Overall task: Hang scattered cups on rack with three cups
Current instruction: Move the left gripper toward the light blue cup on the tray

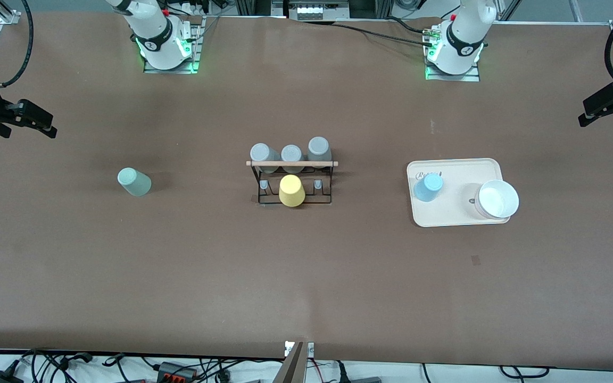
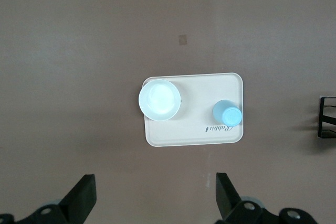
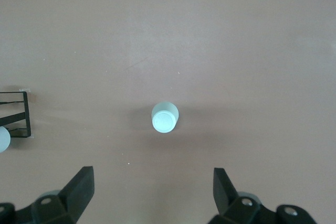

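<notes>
Front view, mint cup: upside down, axis vertical, on the table toward the right arm's end.
Rack: mid-table, rod lengthwise.
Blue cup: inverted on the tray.
Right gripper: high above mint cup, wide open, empty.
Left gripper: high above tray, wide open, empty.

Two cups loose, rack mid-table.
Mint cup stands inverted on bare table toward the right arm's end; blue cup inverted on the tray; black wire rack holds four cups.
</notes>
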Action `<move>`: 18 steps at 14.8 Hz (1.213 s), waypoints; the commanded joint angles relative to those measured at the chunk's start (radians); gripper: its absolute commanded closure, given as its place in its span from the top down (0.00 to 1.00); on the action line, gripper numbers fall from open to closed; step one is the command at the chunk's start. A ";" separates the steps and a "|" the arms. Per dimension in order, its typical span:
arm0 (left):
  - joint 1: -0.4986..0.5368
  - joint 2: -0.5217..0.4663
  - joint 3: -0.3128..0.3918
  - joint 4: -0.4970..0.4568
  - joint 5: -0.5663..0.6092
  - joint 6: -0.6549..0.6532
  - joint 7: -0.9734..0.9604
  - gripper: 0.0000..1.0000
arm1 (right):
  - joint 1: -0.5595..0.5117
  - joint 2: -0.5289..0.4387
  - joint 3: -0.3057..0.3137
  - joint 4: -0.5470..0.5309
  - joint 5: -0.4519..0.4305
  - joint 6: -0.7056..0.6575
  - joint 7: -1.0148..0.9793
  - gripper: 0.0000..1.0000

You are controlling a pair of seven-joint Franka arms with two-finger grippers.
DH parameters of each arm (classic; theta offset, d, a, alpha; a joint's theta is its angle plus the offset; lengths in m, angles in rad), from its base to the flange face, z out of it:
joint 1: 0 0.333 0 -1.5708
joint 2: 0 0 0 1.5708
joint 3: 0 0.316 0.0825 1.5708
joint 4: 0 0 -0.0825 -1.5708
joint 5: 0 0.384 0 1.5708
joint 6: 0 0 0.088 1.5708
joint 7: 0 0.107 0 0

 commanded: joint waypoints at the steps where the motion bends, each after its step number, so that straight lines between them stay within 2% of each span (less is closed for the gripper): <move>1: 0.002 -0.016 -0.001 -0.013 0.003 -0.007 0.004 1.00 | -0.013 -0.012 0.014 -0.001 -0.009 -0.015 -0.014 1.00; 5: -0.001 -0.005 -0.002 -0.013 0.003 -0.007 0.003 1.00 | -0.015 -0.010 0.014 0.001 -0.009 -0.018 -0.015 1.00; 7: -0.015 0.030 -0.005 -0.013 0.004 -0.007 -0.018 1.00 | -0.015 -0.010 0.014 0.001 -0.009 -0.016 -0.015 1.00; 11: -0.055 0.101 -0.057 -0.030 0.004 0.027 -0.141 1.00 | -0.018 -0.007 0.012 0.001 -0.009 -0.016 -0.015 1.00; 15: -0.073 0.105 -0.083 -0.237 0.006 0.281 -0.215 1.00 | -0.015 0.003 0.014 0.005 -0.009 -0.008 -0.015 1.00; 18: -0.095 0.147 -0.113 -0.338 0.007 0.406 -0.304 1.00 | -0.018 0.010 0.012 0.010 -0.008 -0.018 -0.015 1.00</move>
